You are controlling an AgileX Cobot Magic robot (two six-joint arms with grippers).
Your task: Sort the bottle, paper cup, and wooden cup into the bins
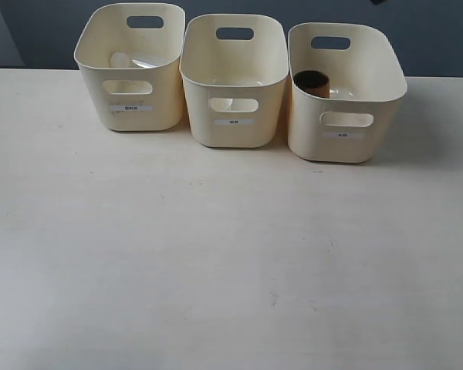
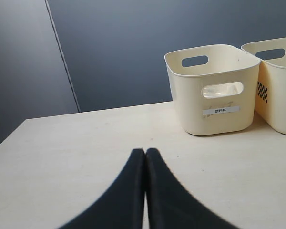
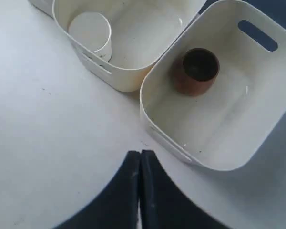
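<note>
Pale tabletop (image 1: 216,262), on which three cream bins (image 1: 233,81) are set side by side along the far edge.

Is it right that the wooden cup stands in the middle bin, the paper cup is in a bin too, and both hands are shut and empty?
Not quite. The wooden cup stands in the right-hand bin, not the middle bin, as the right wrist view shows. The paper cup is binned, and both hands, left and right, are shut and empty.
</note>
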